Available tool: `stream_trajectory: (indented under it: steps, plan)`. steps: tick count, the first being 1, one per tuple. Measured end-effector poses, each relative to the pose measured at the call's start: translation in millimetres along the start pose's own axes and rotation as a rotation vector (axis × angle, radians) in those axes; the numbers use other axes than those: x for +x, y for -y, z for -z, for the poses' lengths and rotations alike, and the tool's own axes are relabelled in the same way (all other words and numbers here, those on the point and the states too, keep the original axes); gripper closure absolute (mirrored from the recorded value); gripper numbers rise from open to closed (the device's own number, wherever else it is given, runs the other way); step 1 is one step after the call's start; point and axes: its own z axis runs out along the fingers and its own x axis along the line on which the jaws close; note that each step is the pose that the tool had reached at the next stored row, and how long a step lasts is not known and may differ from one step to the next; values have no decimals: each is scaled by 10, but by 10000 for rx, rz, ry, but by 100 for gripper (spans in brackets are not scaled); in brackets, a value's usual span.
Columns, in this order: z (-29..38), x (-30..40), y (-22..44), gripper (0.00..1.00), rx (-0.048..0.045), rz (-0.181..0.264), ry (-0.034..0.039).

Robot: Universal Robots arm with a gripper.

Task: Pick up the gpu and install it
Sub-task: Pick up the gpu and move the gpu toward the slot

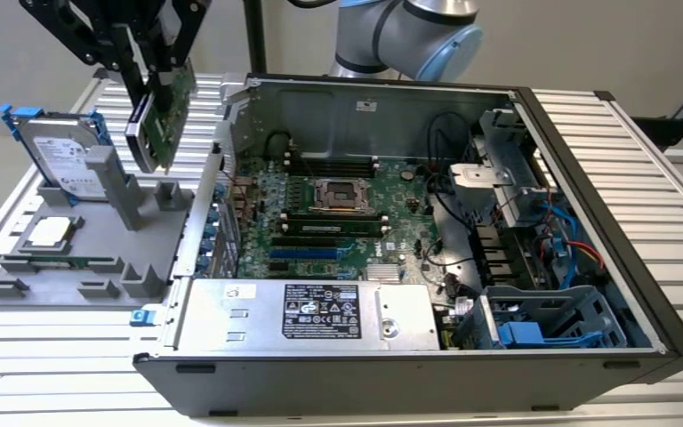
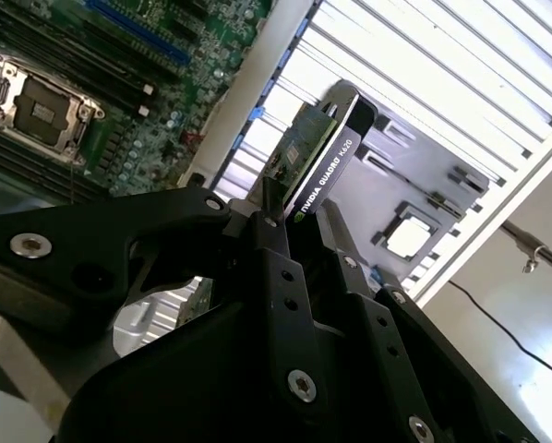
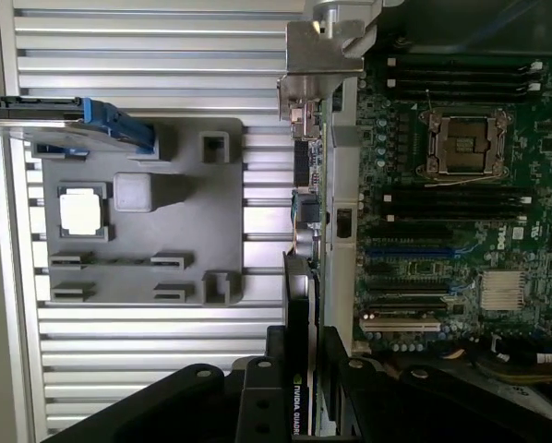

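Though edge-on in both wrist views — gpu (image 1: 166, 111) green-faced in pincer's (image 1: 159, 78) pinch, exterior view.

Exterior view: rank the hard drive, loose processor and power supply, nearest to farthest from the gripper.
From the gripper, shut on the gpu:
1. Hard drive, upright, at the exterior view's left.
2. Processor, flat on the gray tray.
3. Power supply, inside the case.

- Bright, even light fills the exterior view; the slatted table (image 1: 57, 356) glares white.
- The computer case (image 1: 317, 378) holds soft shadow inside.
- In the second wrist view the table washes out, and the gpu (image 2: 327, 152) catches a sheen.
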Motion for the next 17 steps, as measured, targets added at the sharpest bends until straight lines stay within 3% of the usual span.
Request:
stream_trajectory:
  steps: [17]
  plan:
    - [-3, -118, -1, 100, 1, 0, 0]
